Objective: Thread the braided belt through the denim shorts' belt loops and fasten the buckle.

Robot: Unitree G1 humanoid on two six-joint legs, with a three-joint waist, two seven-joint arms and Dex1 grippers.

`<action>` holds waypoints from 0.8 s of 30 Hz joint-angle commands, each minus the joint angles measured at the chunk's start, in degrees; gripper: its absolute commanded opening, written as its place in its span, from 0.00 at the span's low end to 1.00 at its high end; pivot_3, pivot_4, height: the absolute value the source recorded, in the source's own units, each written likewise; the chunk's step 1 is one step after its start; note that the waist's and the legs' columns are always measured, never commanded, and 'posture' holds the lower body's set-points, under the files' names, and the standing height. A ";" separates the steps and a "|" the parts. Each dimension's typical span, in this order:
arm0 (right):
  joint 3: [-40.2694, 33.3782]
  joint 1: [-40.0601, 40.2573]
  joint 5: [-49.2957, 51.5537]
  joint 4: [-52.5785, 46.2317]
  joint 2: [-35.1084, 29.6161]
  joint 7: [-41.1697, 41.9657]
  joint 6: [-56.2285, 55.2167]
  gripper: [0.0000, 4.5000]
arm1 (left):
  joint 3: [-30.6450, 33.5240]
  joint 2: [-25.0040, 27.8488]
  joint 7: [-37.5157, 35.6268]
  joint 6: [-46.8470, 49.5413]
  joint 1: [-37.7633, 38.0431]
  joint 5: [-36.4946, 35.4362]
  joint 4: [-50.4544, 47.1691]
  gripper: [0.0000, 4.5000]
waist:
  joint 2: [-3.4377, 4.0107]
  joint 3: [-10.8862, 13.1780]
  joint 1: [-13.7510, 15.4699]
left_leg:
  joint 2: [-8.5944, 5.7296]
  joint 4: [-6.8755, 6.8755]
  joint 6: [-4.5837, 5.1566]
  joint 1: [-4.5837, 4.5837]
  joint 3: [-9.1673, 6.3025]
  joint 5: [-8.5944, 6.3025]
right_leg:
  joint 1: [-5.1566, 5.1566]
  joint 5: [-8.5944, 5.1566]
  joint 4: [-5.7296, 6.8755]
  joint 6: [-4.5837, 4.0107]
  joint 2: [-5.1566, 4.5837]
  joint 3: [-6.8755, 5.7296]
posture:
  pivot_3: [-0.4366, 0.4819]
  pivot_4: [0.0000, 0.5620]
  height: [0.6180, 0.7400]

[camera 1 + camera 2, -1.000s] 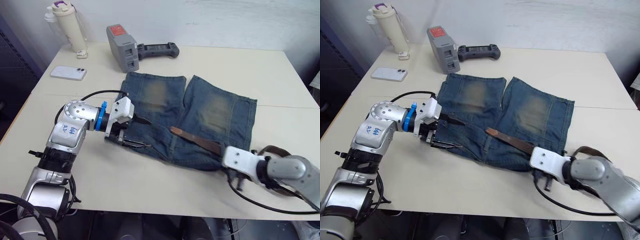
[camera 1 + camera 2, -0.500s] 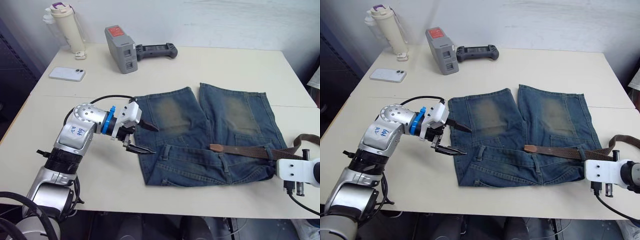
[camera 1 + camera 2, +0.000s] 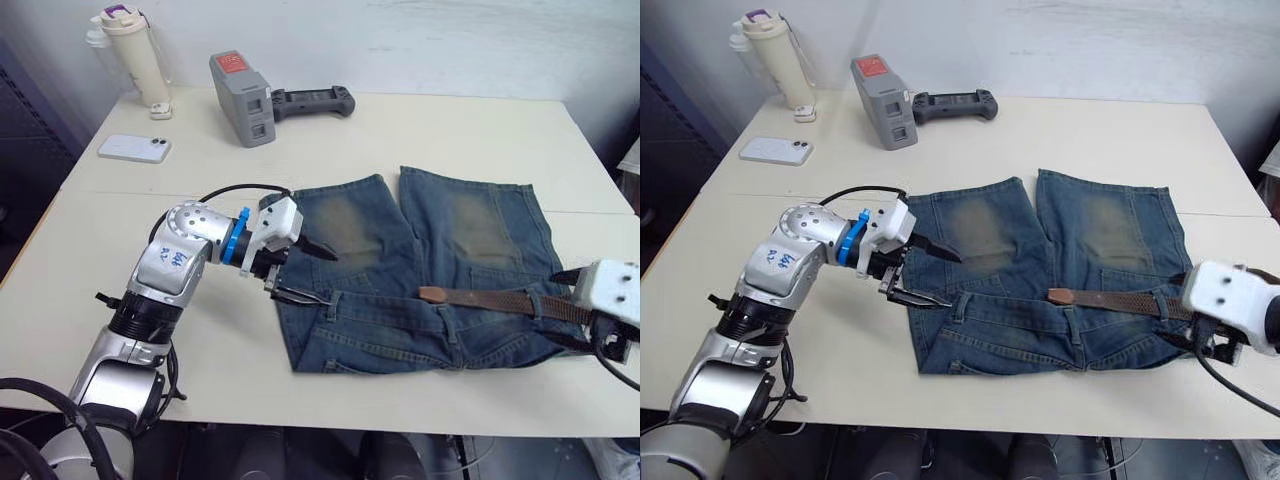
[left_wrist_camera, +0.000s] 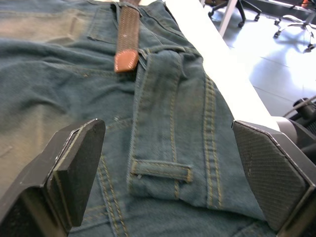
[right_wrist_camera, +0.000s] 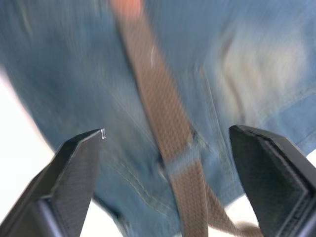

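The denim shorts [image 3: 420, 270] lie flat on the worktop [image 3: 470, 130], close to its near edge and toward the right-hand side, with the waistband toward the near edge and both faded legs pointing at the far edge. The braided belt [image 3: 490, 299] runs along the waistband on the right half of the shorts, its tan leather tip [image 3: 431, 294] lying about mid-waist and the rest trailing off toward the worktop's right edge; in the right wrist view the belt passes under one of the belt loops [image 5: 180, 160]. The left claw [image 3: 312, 275] hovers over the left end of the waistband with its two black fingers spread apart and nothing between them, and a belt loop [image 4: 160, 171] lies flat on the denim just ahead of it (the belt's tip sits further along, well clear of it). The right claw [image 3: 1215, 340] is at the shorts' right edge, over the belt, its fingers wide apart and clamped on nothing. Along the far-left part of the worktop stand a cream bottle [image 3: 135, 55], a white phone [image 3: 134, 148], a grey battery pack [image 3: 243, 85] and a black handheld controller [image 3: 312, 99].
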 commanded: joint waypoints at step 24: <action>13.15 -2.96 88.95 -5.02 47.48 -97.76 -3.94 0.98 | -0.99 -4.05 7.97 4.78 -1.06 -0.83 -5.80 1.00 | 0.10 -0.02 -1.01 | 0.05 -0.04 -0.08 0.04 0.04 -0.02 | -0.15 0.00 0.19 -0.01 0.05 0.14 | 0.48 0.27 1.00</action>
